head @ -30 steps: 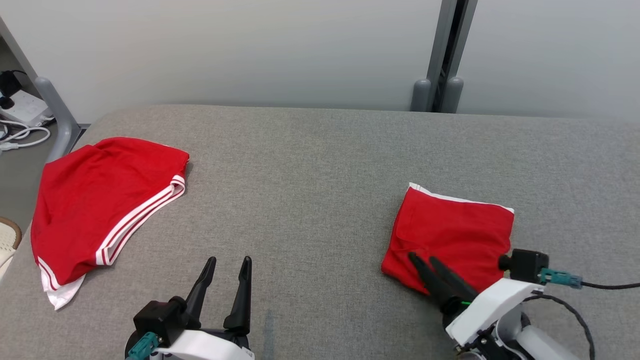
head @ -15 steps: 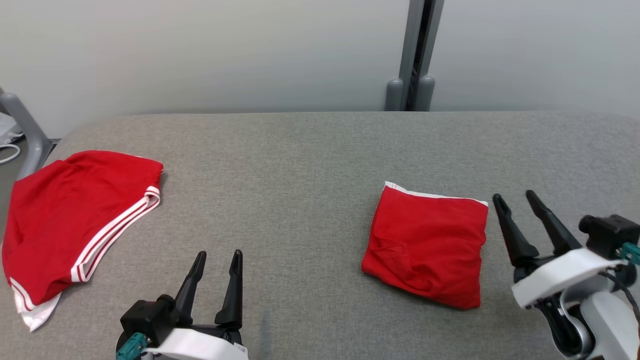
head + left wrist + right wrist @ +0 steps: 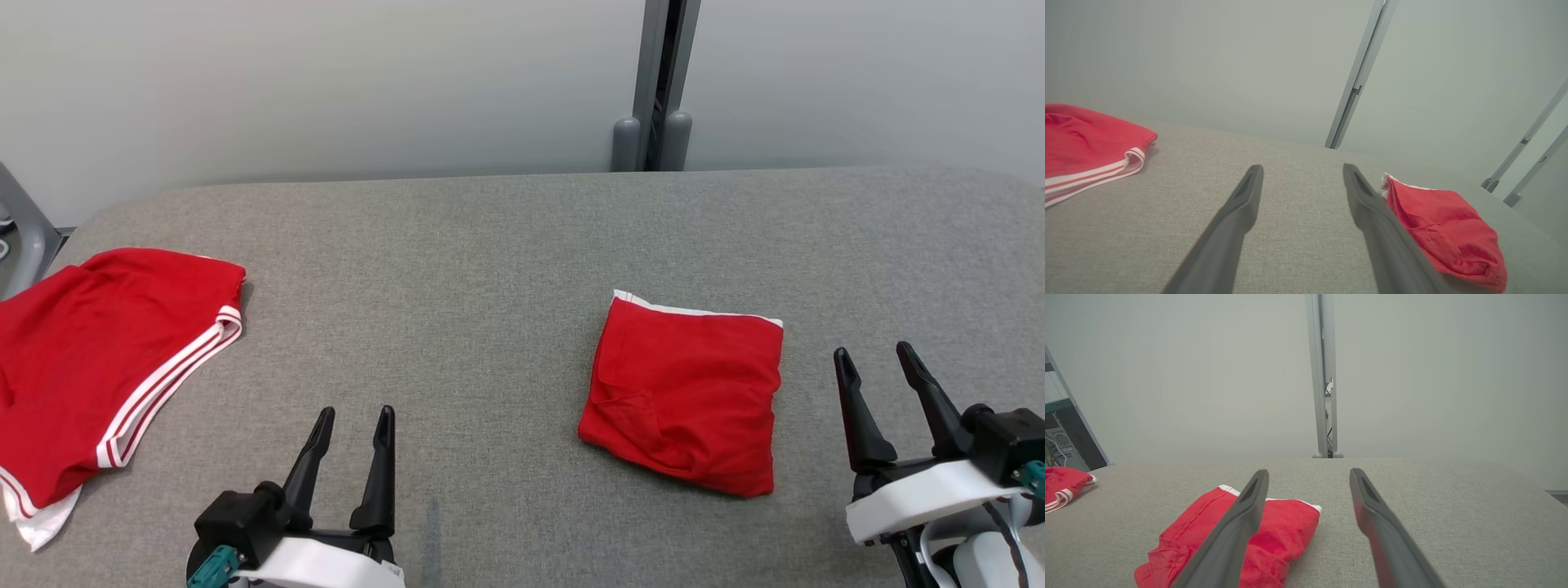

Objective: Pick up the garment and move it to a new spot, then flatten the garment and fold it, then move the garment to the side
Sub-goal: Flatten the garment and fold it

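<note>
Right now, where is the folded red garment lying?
In the head view the folded red garment lies on the grey table, right of centre, just left of the open right jaws and far from the striped red shorts at the left edge.

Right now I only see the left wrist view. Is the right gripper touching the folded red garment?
Observer: No. The right gripper stands open to the right of the folded garment, apart from it.
Operator: And the left gripper, does it touch it?
Observer: No. The head view shows it open over bare table, between the folded garment and the striped shorts, touching neither.
</note>
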### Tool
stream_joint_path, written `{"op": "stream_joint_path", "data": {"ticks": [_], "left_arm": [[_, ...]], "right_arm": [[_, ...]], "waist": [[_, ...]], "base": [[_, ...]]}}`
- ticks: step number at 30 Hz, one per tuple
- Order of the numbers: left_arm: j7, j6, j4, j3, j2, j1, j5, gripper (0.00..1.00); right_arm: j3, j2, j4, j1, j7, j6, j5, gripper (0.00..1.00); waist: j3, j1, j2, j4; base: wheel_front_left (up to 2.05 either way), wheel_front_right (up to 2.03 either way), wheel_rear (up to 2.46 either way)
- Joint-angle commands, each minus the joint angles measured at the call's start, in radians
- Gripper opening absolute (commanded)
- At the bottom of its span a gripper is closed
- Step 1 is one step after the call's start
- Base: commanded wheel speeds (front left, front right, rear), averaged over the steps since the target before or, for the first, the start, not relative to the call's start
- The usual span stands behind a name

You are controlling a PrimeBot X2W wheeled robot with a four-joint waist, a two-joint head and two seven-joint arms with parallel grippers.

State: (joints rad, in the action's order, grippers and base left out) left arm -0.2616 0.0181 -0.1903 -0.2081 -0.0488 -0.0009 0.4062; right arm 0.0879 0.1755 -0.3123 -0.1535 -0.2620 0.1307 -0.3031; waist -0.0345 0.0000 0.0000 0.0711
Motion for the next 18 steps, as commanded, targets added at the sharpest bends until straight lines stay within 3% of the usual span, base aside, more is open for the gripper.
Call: {"op": "stream_joint_path", "data": {"ticks": [1,7,8,9,10,18], "left_arm": [[-0.004,0.005,0.003,0.002,-0.004,0.008,-0.003,1.00],[-0.004,0.005,-0.002,-0.006,-0.004,0.005,-0.004,1.00],[-0.004,0.006,-0.003,-0.008,-0.004,0.003,-0.004,1.00],[-0.004,0.005,-0.004,-0.010,-0.004,0.001,-0.004,1.00],[-0.004,0.006,-0.005,-0.013,-0.004,-0.002,-0.004,1.00],[-0.004,0.007,-0.010,-0.043,-0.004,-0.034,0.005,1.00]], "right_arm": [[-0.007,0.001,0.004,0.008,-0.005,0.000,0.008,1.00],[-0.015,-0.008,-0.006,0.012,-0.005,0.000,0.027,1.00],[-0.013,-0.007,-0.011,0.011,-0.005,0.000,0.026,0.96],[-0.012,-0.004,-0.013,0.008,-0.005,0.000,0.032,0.25],[-0.006,-0.002,-0.016,0.003,-0.005,0.000,0.035,0.00],[0.137,0.024,-0.101,-0.063,-0.001,0.000,0.025,0.00]], "waist": [[-0.001,0.0000,0.0000,0.001],[-0.007,0.0000,0.0000,0.010],[-0.010,0.0000,0.0000,0.012],[-0.013,0.0000,0.0000,0.015],[-0.017,0.0000,0.0000,0.018],[-0.065,0.0000,0.0000,0.071]], "base": [[0.00,0.00,0.00],[0.00,0.00,0.00],[0.00,0.00,0.00],[0.00,0.00,0.00],[0.00,0.00,0.00],[0.00,0.00,0.00]]}}
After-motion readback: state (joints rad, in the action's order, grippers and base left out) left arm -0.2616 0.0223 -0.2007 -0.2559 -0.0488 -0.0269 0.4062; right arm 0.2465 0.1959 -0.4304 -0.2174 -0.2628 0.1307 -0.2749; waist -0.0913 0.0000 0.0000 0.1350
